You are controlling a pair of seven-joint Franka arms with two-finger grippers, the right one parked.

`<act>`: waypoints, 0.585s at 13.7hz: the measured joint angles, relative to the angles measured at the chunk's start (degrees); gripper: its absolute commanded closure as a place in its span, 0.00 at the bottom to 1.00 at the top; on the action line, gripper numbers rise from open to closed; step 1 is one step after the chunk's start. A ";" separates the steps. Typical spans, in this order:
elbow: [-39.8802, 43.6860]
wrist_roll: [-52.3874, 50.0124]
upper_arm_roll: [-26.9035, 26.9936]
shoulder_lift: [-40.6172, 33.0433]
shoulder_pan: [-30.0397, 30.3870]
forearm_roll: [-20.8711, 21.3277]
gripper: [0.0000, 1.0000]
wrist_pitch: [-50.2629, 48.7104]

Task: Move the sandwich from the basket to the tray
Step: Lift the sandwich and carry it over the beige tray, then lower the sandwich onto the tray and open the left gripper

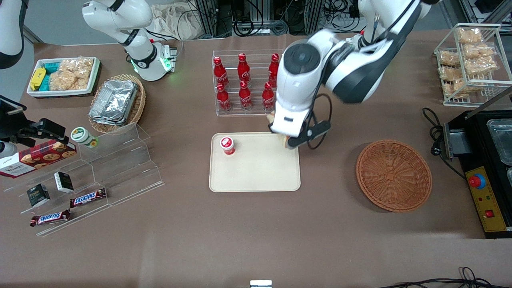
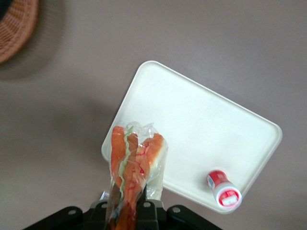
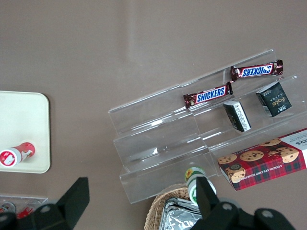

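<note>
My left gripper (image 1: pixel 289 141) is shut on the sandwich (image 2: pixel 135 160), a plastic-wrapped wedge with orange-red and green filling. It holds the sandwich above the corner of the cream tray (image 2: pixel 201 120) that lies nearest the bottle rack, toward the working arm's end. In the front view only a pale bit of the sandwich (image 1: pixel 284 141) shows under the wrist, over the tray (image 1: pixel 256 172). The orange-brown wicker basket (image 1: pixel 394 175) stands empty beside the tray, toward the working arm's end; its rim also shows in the left wrist view (image 2: pixel 17 26).
A red-capped cup (image 1: pixel 227 145) stands on the tray, also in the left wrist view (image 2: pixel 224 189). A clear rack of red bottles (image 1: pixel 244 84) stands just farther from the front camera than the tray. A black machine (image 1: pixel 486 168) and a wire snack rack (image 1: pixel 470 64) are at the working arm's end.
</note>
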 measured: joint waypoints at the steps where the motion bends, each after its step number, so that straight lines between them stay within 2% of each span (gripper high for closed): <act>1: -0.04 -0.12 0.02 2.57 -0.07 1.50 1.00 1.52; 8: -0.18 -0.15 0.32 16.46 -0.01 10.06 1.00 12.03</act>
